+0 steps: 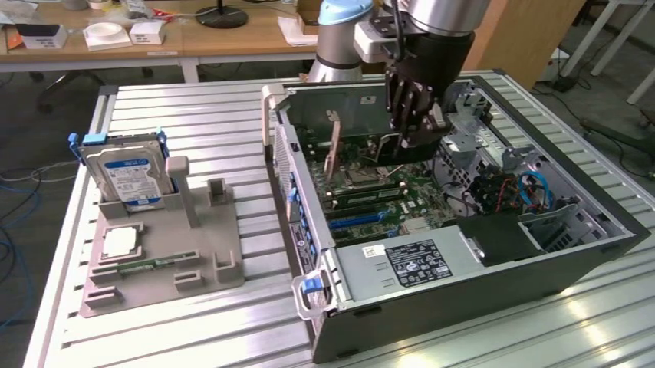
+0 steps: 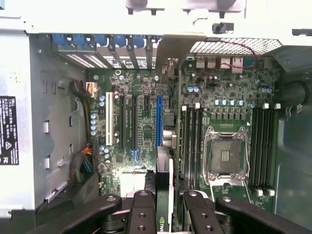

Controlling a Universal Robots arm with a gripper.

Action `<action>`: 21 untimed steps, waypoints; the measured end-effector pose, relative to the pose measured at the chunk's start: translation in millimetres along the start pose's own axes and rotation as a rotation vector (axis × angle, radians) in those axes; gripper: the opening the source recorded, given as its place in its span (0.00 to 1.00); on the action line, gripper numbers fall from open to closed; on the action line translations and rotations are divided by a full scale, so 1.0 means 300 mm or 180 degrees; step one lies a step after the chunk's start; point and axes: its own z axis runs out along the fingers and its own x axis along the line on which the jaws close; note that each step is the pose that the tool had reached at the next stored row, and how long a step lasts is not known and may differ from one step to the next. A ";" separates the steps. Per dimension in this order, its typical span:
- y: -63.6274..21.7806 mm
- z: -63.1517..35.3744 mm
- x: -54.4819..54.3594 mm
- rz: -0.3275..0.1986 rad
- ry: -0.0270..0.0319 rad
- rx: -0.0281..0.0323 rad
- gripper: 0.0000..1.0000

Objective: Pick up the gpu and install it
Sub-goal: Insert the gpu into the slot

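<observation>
The gpu (image 2: 165, 183) is seen edge-on as a thin dark card between my fingers (image 2: 144, 212), with its silvery bracket (image 2: 170, 53) reaching the case's rear slot openings. My gripper (image 2: 165, 202) is shut on the gpu. The card hangs upright over the motherboard (image 2: 141, 131), close beside the long blue slot (image 2: 159, 119). In the exterior view my gripper (image 1: 415, 130) reaches down into the open computer case (image 1: 573, 253), with the gpu (image 1: 389, 151) just below it. Whether the card's edge touches the slot is hidden.
Memory sticks (image 2: 190, 141) and the bare processor socket (image 2: 224, 156) lie right beside the card. The power supply (image 1: 409, 261) fills the case's near end. On the exterior view's left, a grey holder (image 1: 164, 261) carries a hard drive (image 1: 128, 172) and a processor chip (image 1: 121, 241).
</observation>
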 end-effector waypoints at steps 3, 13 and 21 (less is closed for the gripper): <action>0.011 0.007 0.000 0.0000 0.0000 0.0000 0.27; 0.018 0.028 0.005 0.0000 0.0000 0.0000 0.27; 0.026 0.059 0.006 0.0000 0.0000 -0.0001 0.27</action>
